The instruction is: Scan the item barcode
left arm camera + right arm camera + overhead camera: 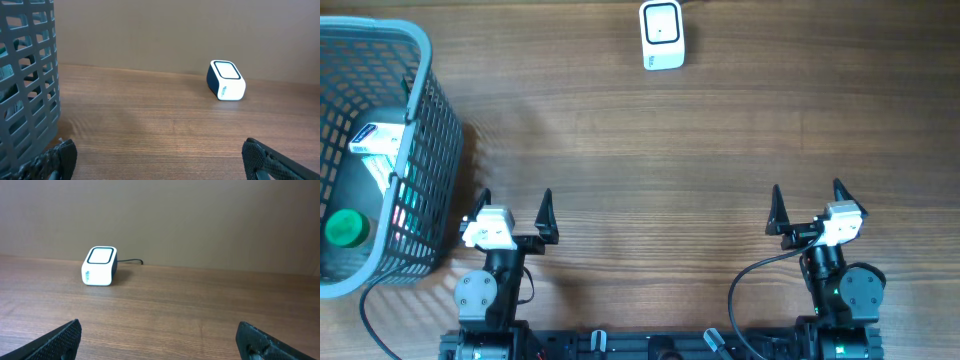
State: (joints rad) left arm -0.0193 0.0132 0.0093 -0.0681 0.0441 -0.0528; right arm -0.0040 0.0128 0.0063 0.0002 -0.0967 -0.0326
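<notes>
The white barcode scanner (662,35) with a dark top window stands at the far middle of the wooden table; it also shows as the scanner (226,80) in the left wrist view and the scanner (100,266) in the right wrist view. A white box item (375,140) and a green-capped item (345,228) lie inside the grey mesh basket (428,130) at the left. No barcode can be made out. My left gripper (515,205) (160,160) is open and holds nothing, just right of the basket. My right gripper (807,198) (157,340) is open and holds nothing at the near right.
The basket wall (25,85) fills the left of the left wrist view, close to my left finger (62,157). A thin cable runs from behind the scanner toward the back edge. Bare wood lies between both grippers and the scanner.
</notes>
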